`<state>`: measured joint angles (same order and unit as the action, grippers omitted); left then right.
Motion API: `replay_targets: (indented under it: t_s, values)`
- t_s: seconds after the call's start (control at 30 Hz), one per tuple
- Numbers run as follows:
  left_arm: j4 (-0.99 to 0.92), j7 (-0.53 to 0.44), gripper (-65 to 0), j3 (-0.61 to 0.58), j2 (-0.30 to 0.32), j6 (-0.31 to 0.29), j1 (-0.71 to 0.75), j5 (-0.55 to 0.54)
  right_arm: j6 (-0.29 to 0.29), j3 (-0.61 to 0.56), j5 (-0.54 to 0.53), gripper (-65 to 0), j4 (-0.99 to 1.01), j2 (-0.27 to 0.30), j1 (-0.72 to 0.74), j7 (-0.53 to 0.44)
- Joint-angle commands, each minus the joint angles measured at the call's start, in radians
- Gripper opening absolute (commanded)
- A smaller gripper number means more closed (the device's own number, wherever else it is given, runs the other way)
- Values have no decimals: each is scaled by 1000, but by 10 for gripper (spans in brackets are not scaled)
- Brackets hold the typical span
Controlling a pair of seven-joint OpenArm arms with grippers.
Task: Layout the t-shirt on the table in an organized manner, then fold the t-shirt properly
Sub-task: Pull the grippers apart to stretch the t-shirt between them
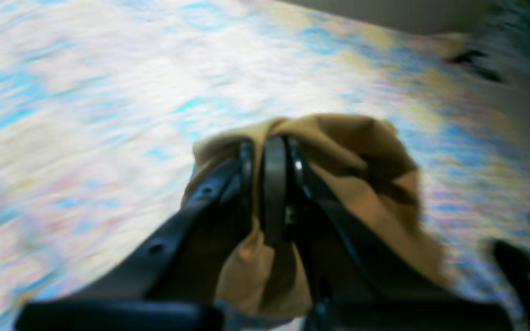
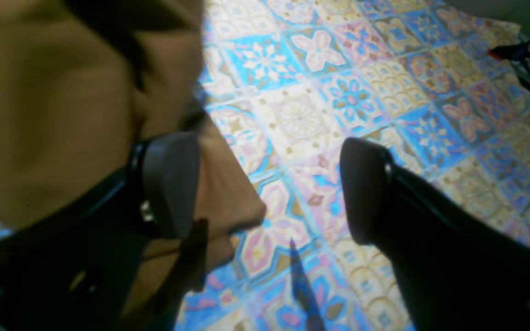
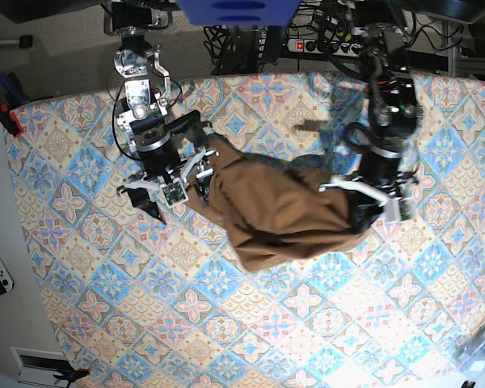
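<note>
Left wrist view, blurred: we find left gripper (image 1: pixel 269 151) clamped tight on bunched tan-brown cotton t-shirt (image 1: pixel 361 184), fabric gathered around both fingers above pastel tile-patterned counter (image 1: pixel 108 115).

Right wrist view: we note right gripper (image 2: pixel 269 184) spread wide, nothing between pads; one pad (image 2: pixel 168 179) lies against t-shirt (image 2: pixel 48 101) edge, other over bare counter (image 2: pixel 338 92).

Base view: we record t-shirt (image 3: pixel 275 210) crumpled mid-counter (image 3: pixel 186 323), stretched between right gripper (image 3: pixel 186 178) and left gripper (image 3: pixel 364 212).
</note>
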<state>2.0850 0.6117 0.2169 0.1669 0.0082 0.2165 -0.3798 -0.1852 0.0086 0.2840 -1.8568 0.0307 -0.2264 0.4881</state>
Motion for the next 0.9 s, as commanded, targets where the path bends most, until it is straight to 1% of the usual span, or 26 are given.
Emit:
replay_targets:
  t_s: [0.0, 0.03, 0.07, 0.1, 0.17, 0.2, 0.23, 0.4, 0.57, 0.87]
  values:
    - [10, -34, -650, 31, 13, -3, 11, -5, 5, 1, -32, -193, -17, 1, -6, -42]
    - [7, -34, -650, 55, 18, -4, 28, -5, 3, 1, -58, -193, -17, 1, -15, -65]
    - [6, -34, -650, 83, 24, -6, 44, -3, -15, 1, -90, -193, -14, 4, -31, -85]
    - [1, -34, -650, 105, 32, -6, 64, 0, -52, 0, -118, -193, -14, 15, -46, -98]
    - [-19, -34, -650, 128, 44, -7, 100, 0, -147, -15, -168, -193, -11, 18, -67, -105]
    - [-25, -34, -650, 131, 46, -7, 117, 6, -184, -28, -191, -193, 1, 18, -74, -105]
    - [-31, -34, -650, 132, 46, -7, 131, 8, -201, -34, -208, -193, 12, 18, -78, -105]
    - [-33, -34, -650, 134, 47, -7, 197, 11, -201, -66, -260, -193, 118, 18, -75, -105]
    - [-39, -34, -650, 177, 49, -7, 235, 11, -201, -75, -262, -193, 233, 18, -75, -107]
    - [-39, -34, -650, 178, 49, -7, 271, 11, -201, -75, -262, -195, 348, 18, -75, -107]
